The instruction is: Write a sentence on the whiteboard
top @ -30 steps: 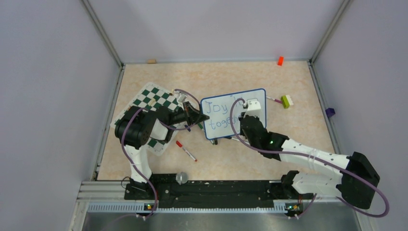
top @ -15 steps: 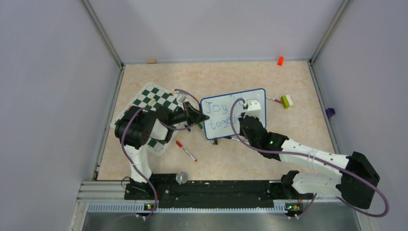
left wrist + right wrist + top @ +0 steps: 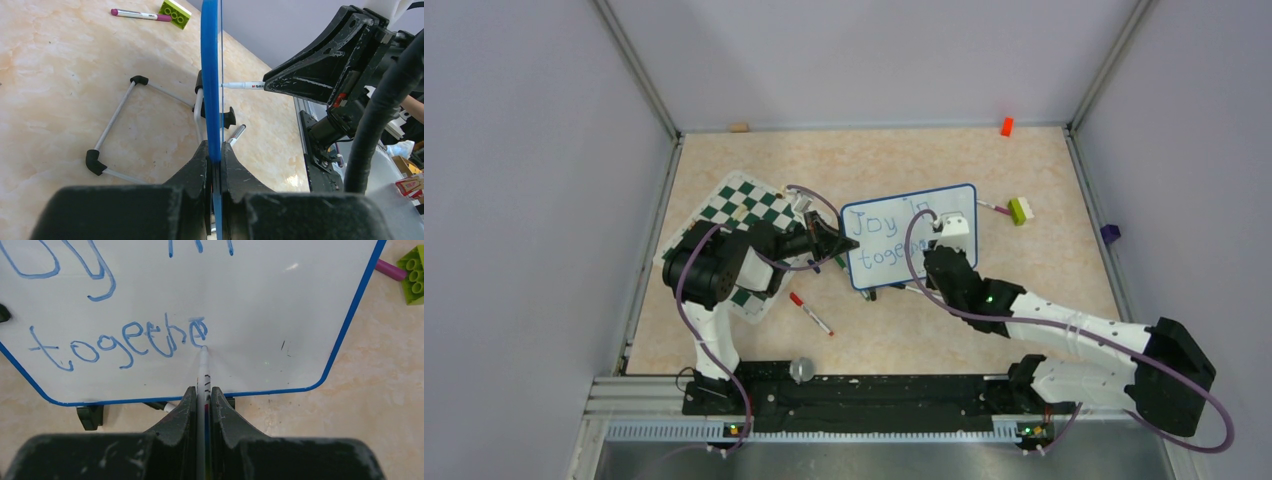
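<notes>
The whiteboard (image 3: 959,198) stands tilted at the table's middle, and its blue edge shows in the left wrist view (image 3: 212,75). My left gripper (image 3: 849,243) is shut on the board's left edge (image 3: 215,155). My right gripper (image 3: 938,250) is shut on a white marker (image 3: 203,365). The marker's tip touches the board just after the last letter. The sentence (image 3: 125,342) reads "Joy in" above and "togethe" below in blue, with the last letter scribbled over. The right arm hides part of the writing in the top view.
The green-and-white chess mat (image 3: 739,205) lies under the left arm. A red-capped marker (image 3: 810,313) lies in front of the board. A purple marker (image 3: 135,13) and a green brick (image 3: 1020,209) lie right of the board. The board's wire stand (image 3: 112,120) rests behind it. An orange block (image 3: 1006,126) is at the back.
My right gripper and the marker have shifted slightly toward the near side along the lower line. The left arm and the board have not moved.
</notes>
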Robot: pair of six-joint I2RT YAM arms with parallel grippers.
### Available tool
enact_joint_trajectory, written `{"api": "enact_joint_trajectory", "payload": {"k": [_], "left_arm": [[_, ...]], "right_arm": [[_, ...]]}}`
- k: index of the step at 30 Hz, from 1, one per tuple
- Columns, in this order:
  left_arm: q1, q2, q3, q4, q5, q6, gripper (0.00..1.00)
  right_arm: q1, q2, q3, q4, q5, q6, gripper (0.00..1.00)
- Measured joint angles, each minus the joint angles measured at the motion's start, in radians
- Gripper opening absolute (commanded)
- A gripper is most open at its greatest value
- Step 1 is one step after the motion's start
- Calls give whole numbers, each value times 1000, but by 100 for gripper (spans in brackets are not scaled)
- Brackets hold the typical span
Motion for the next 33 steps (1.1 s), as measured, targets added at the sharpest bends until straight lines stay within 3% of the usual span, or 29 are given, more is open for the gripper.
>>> {"api": "enact_joint_trajectory", "payload": {"k": [19, 33], "left_arm": [[0, 0, 0, 4, 3, 5, 0], [0, 0, 0, 4, 4, 5, 0]], "right_arm": [[0, -122, 2, -36, 27, -18, 0], [-3, -40, 36, -18, 38, -44, 0]]}}
